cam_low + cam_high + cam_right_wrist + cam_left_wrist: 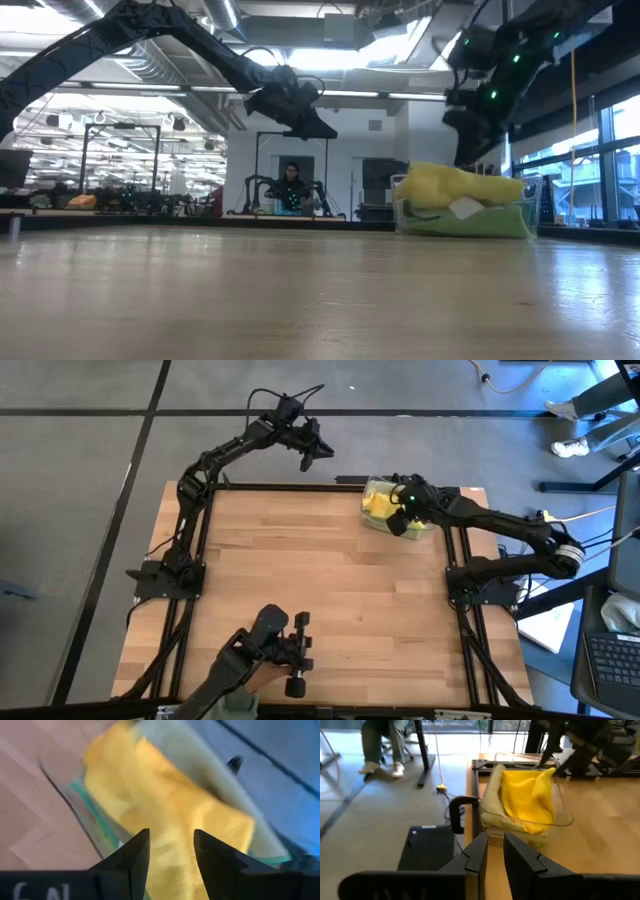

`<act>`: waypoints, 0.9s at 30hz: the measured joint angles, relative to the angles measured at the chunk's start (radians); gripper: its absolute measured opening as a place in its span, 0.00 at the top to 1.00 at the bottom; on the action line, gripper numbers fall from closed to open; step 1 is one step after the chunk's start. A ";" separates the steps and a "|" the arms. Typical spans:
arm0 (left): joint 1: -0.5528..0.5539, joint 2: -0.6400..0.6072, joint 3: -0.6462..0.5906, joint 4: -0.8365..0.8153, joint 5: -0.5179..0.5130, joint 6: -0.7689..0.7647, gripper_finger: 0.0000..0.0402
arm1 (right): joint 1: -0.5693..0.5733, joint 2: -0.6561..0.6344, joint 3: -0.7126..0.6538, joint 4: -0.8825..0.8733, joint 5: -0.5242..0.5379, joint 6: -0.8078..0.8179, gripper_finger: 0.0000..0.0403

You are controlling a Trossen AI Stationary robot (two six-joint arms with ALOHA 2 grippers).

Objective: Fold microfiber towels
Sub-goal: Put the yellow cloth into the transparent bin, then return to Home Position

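Two arms shown. Right gripper [170,852] hangs over the clear bin [372,520] at the table's far right corner, jaws apart, yellow towel [165,805] just beneath them, unheld. Left gripper [492,852], jaws narrowly parted, empty, is raised beyond the far edge.

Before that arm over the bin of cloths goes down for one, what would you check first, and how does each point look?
1. Right gripper above the clear plastic bin: ok, it hangs over the towels.
2. Right gripper open enough to take cloth: ok, its fingers stand apart with nothing between them.
3. Yellow towel on top and reachable: ok, it lies uppermost, straight ahead of the gripper.
4. Green towel underneath staying behind: cannot tell, it lies pressed under the yellow one.
5. Left gripper out of the way: ok, raised at the table's far edge, apart from the bin.
6. Wooden table free for folding: ok, bare wood in the middle.
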 joint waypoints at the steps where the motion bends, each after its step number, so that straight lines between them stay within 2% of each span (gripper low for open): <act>1: 0.000 -0.003 0.000 -0.016 0.003 0.000 0.86 | 0.009 -0.024 0.005 -0.010 0.015 0.002 0.61; 6: 0.001 -0.052 0.000 -0.085 0.048 0.001 0.88 | 0.048 -0.148 -0.027 -0.008 0.025 0.056 0.61; 8: 0.000 -0.079 -0.011 -0.115 0.048 0.007 0.90 | 0.075 -0.200 -0.070 0.049 0.024 0.076 0.61; 11: -0.005 -0.147 -0.092 -0.112 0.062 0.013 0.93 | 0.128 -0.286 -0.164 0.158 0.020 0.104 0.61; 15: -0.017 -0.299 -0.310 0.015 0.058 -0.021 0.95 | 0.199 -0.413 -0.308 0.312 0.025 0.153 0.61; 22: -0.051 -0.597 -0.788 0.480 -0.084 -0.250 0.95 | 0.333 -0.571 -0.502 0.547 0.020 0.147 0.61; 27: -0.119 -0.788 -1.021 0.611 -0.140 -0.340 0.95 | 0.394 -0.651 -0.578 0.630 0.026 0.106 0.61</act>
